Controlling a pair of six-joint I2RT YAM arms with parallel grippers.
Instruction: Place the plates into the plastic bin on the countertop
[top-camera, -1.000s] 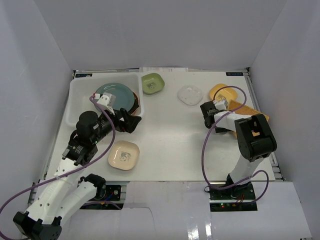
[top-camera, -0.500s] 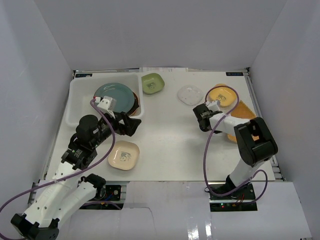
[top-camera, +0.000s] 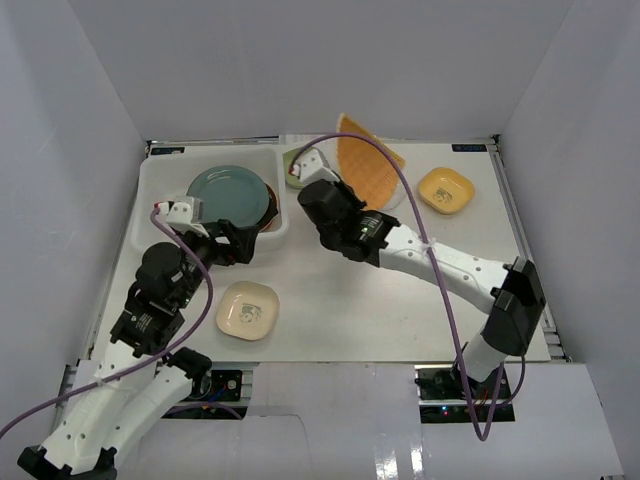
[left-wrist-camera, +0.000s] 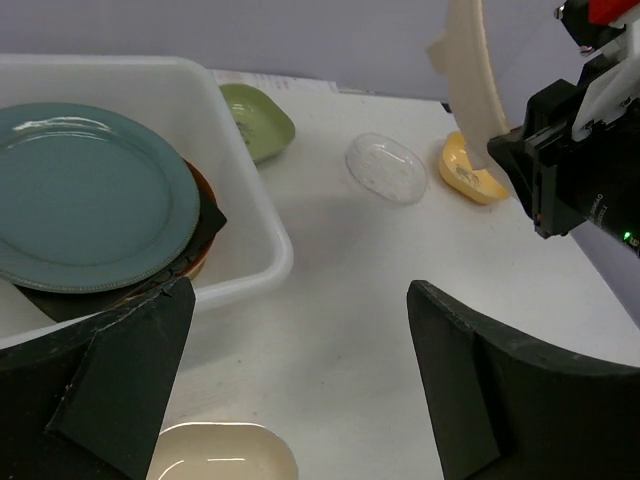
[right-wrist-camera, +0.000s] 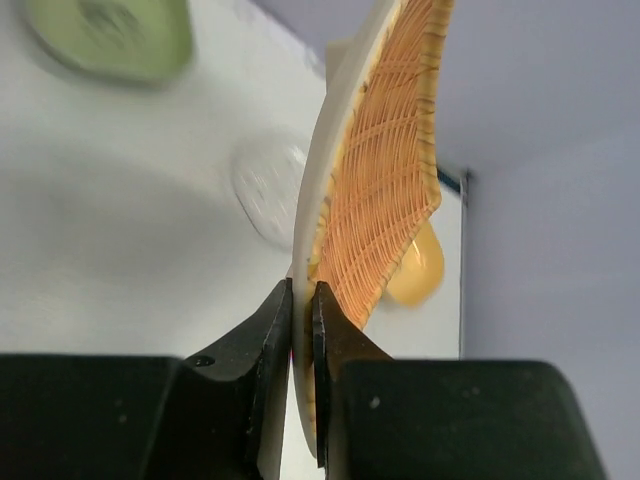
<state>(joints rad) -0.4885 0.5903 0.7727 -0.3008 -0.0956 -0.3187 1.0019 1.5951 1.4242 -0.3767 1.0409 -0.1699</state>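
My right gripper (right-wrist-camera: 302, 300) is shut on the rim of the tan fan-shaped plate (right-wrist-camera: 385, 190), which it holds on edge in the air near the bin's right side (top-camera: 365, 160). The plastic bin (top-camera: 150, 200) at the back left holds the blue-grey plate (top-camera: 228, 193) on top of a brown and a black plate. My left gripper (left-wrist-camera: 298, 300) hangs open and empty over the countertop, just in front of the bin's near right corner (left-wrist-camera: 250, 230). A cream plate (top-camera: 247, 309) lies below it.
A green plate (left-wrist-camera: 258, 118) lies right of the bin, partly hidden by my right arm in the top view. A clear plate (left-wrist-camera: 386, 168) and a yellow plate (top-camera: 446, 189) lie further right. White walls close in the table.
My right gripper shut on the fan-shaped plate, lifted it off the right side and swung it left towards the bin. My left arm drew back a little from the bin.
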